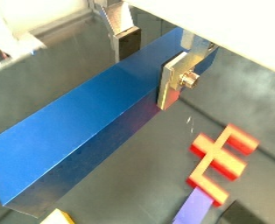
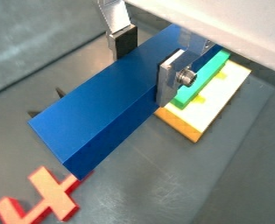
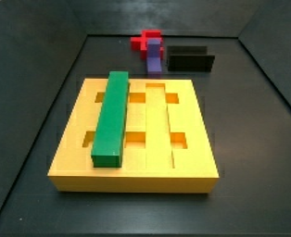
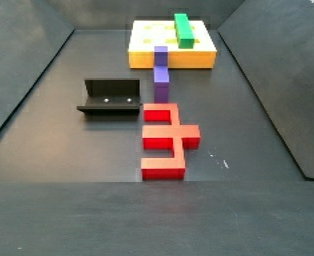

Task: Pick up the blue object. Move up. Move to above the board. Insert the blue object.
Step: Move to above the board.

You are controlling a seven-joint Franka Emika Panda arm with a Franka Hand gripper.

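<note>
In both wrist views the blue object, a long plain bar, lies between the fingers of my gripper. The silver plate presses its near side and the dark pad stands at its far side. The bar hangs above the grey floor. The yellow board lies beyond the bar's far end in a wrist view, apart from it. Neither the gripper nor the blue object shows in the side views.
A green bar fills one groove of the board. A purple block and a red piece lie on the floor, next to the dark fixture.
</note>
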